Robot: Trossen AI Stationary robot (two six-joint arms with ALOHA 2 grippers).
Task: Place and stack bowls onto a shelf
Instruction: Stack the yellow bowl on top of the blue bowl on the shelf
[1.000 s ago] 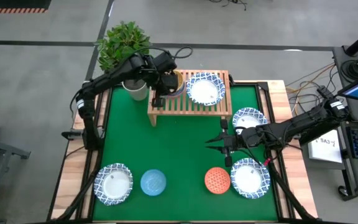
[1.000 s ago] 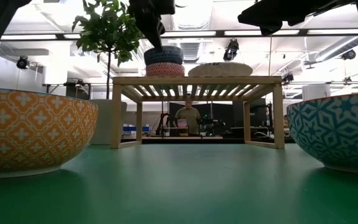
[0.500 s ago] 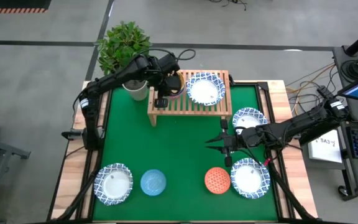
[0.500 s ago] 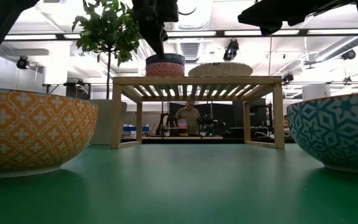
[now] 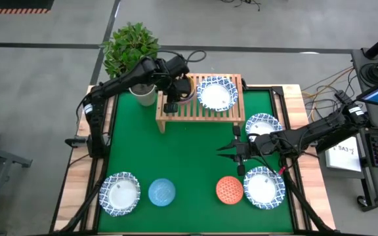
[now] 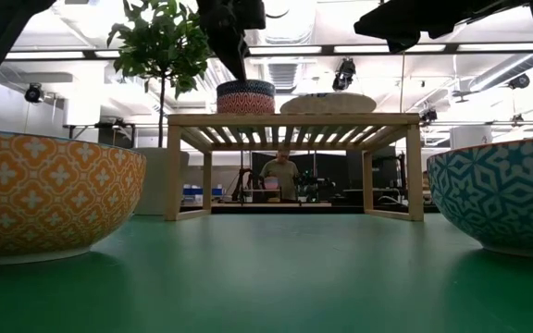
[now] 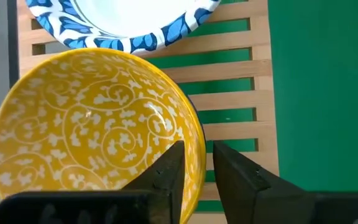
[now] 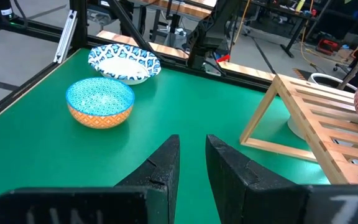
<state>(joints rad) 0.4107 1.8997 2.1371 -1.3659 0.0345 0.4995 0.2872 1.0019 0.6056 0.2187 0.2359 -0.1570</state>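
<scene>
On the shelf [image 5: 199,98], at 11 o'clock of the counter [image 5: 189,154]: stacked bowls [image 7: 95,127]; left gripper [image 7: 194,165] straddling the yellow rim, fingers slightly parted, grip uncertain. Right gripper [image 8: 191,158] at 3 o'clock, narrowly open, empty. Risk: withdrawing fingers snagging the rim, tipping the stack.

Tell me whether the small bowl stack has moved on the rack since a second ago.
Only the upper bowl has. In the low view it has sunk slightly, settling into the lower bowl.

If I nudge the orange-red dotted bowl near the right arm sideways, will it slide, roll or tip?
The orange-red dotted bowl stands rim-up on the green mat, so it will probably slide flat rather than roll or tip. It looks like stiff glazed ware, so likely slick to pinch and apt to chip. The blue-rimmed bowl sits right beside it, so a push that way may knock them together.
</scene>
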